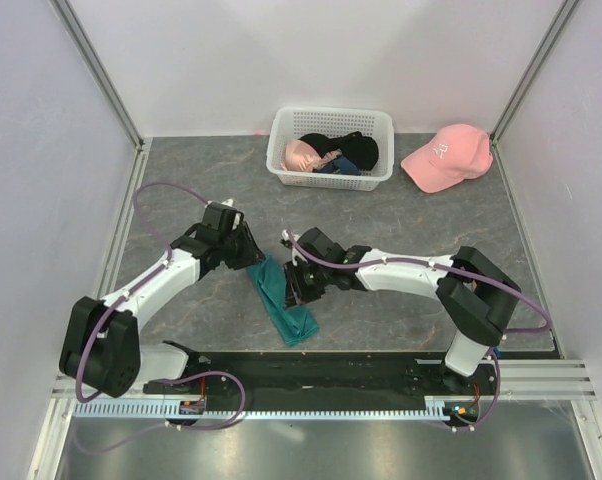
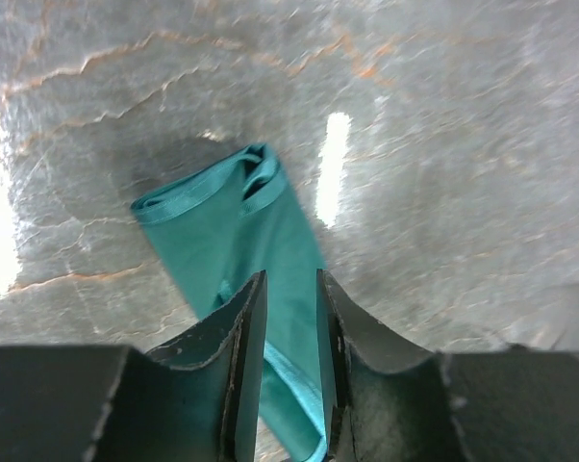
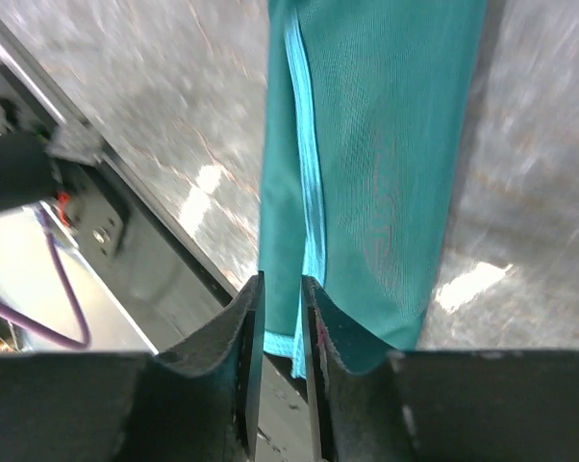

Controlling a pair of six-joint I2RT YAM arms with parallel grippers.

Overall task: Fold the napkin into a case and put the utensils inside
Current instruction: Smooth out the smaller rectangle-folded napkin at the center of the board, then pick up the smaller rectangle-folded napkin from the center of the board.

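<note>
Grey table (image 1: pixel 431 220) holds one folded napkin (image 1: pixel 286 305), one basket (image 1: pixel 326 180), one cap (image 1: pixel 445 157)

There is one green napkin (image 1: pixel 284 300), folded into a strip, one white basket (image 1: pixel 331 114) and one pink cap (image 1: pixel 446 157). There are two robot arms, a left arm (image 1: pixel 151 285) and a right arm (image 1: pixel 411 268). The clothes (image 1: pixel 346 150) heaped in the basket are too tangled to count.
</note>
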